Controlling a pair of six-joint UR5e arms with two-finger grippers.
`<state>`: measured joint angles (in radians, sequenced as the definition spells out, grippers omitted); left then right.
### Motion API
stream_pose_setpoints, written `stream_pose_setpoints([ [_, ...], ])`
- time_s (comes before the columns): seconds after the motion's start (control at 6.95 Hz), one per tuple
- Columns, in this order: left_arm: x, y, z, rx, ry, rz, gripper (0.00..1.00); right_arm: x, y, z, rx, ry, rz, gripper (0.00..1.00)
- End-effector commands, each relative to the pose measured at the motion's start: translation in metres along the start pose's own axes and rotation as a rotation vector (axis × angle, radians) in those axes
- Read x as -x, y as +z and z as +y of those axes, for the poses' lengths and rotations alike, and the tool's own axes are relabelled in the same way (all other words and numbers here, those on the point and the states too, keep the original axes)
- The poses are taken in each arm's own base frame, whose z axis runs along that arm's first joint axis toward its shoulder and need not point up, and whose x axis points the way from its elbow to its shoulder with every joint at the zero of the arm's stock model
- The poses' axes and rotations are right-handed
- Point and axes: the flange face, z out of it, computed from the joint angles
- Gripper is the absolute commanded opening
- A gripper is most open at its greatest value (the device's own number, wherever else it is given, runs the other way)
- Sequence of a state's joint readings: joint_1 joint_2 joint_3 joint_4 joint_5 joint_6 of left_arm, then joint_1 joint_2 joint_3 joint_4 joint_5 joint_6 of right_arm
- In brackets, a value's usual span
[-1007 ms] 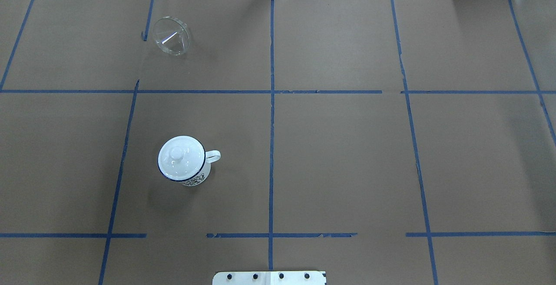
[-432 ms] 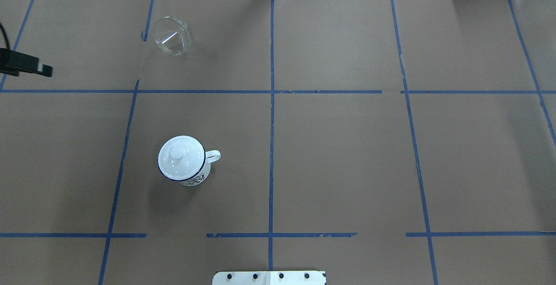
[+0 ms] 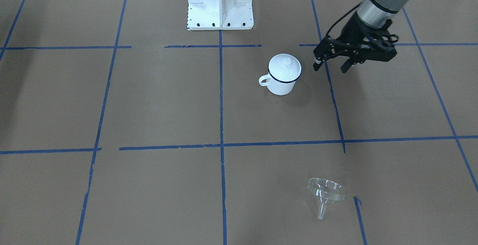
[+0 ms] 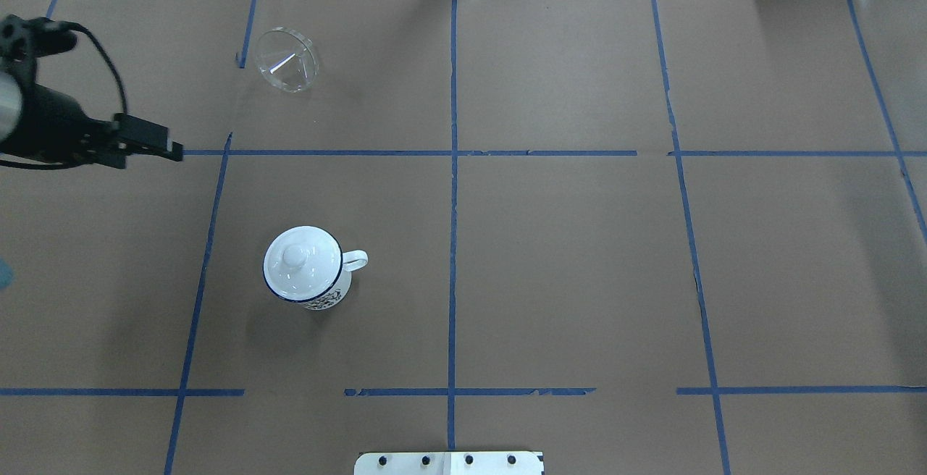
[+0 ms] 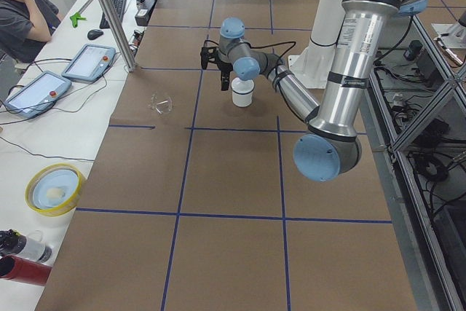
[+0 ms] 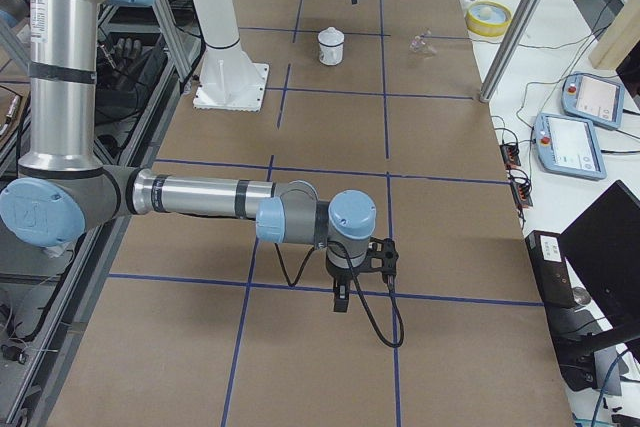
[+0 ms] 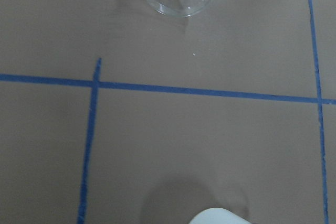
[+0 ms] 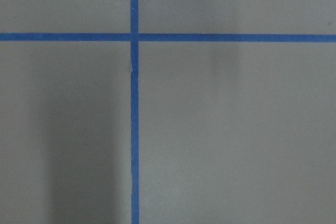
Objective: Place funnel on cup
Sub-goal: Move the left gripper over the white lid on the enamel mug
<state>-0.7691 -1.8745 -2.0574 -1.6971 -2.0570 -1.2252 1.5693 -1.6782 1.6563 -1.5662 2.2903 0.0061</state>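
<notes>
Our left hand (image 3: 330,67) has come farther in over the tabletop (image 4: 579,258), fingers spread wide, empty — our right hand (image 6: 340,299) stays still, open and empty too. One funnel (image 4: 287,60) lies tipped, well apart from one cup (image 3: 280,86) — one domed lid (image 3: 285,67) caps it.

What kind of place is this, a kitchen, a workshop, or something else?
Most likely a robotics lab: a table covered in brown paper with a blue tape grid, a large industrial robot arm, and touchscreen teach pendants on a side bench near a seated person.
</notes>
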Motion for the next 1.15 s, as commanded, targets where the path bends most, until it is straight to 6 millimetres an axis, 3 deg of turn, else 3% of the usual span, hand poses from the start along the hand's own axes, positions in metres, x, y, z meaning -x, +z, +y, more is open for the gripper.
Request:
stream_pose_setpoints([
  [0.0, -0.076, 0.025, 0.046, 0.027, -0.085, -0.124, 1.0, 0.0, 0.0, 0.0, 0.0, 0.0, 0.0, 1.0],
  [0.29, -0.079, 0.046, 0.065, -0.024, -0.078, -0.165, 1.0, 0.0, 0.0, 0.0, 0.0, 0.0, 0.0, 1.0],
  [1.01, -0.071, 0.057, 0.072, -0.008, -0.064, -0.187, 1.0, 0.0, 0.0, 0.0, 0.0, 0.0, 0.0, 1.0],
])
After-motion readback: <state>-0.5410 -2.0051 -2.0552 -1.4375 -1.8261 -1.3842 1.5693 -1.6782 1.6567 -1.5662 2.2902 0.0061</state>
